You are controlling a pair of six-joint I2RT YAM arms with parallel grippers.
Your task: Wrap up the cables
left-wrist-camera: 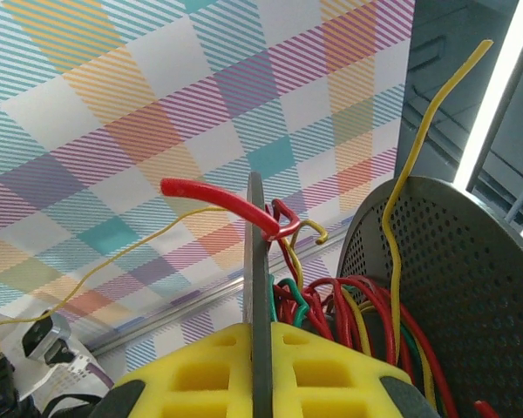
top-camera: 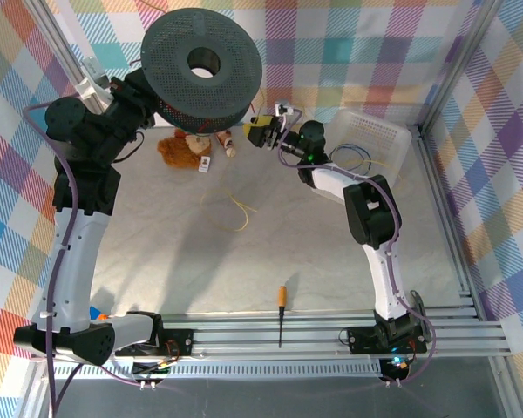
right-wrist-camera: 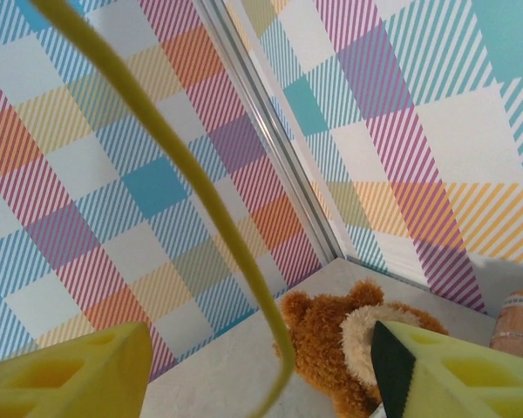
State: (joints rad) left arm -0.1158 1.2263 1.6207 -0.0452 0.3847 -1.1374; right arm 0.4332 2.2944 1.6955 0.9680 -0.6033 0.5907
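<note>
My left gripper [left-wrist-camera: 260, 353] is shut on the thin rim of a dark perforated spool [top-camera: 202, 65], held high at the back of the table. Red, green and yellow cables [left-wrist-camera: 366, 309] are wound around its core. One yellow cable end [left-wrist-camera: 399, 196] sticks up beside the other flange [left-wrist-camera: 458, 287], and a red end [left-wrist-camera: 209, 193] pokes left. My right gripper [top-camera: 263, 131] hovers just right of the spool, open. A yellow cable [right-wrist-camera: 183, 148] hangs loose between its pads [right-wrist-camera: 70, 370], unclamped. More yellow cable [top-camera: 241, 212] lies in a loose loop on the table's middle.
A brown teddy bear [top-camera: 181, 150] lies below the spool, also behind the right fingers [right-wrist-camera: 331, 348]. A white basket [top-camera: 379, 131] holding wires stands at the back right. A screwdriver [top-camera: 281, 309] rests near the front rail. Plaid walls enclose the table.
</note>
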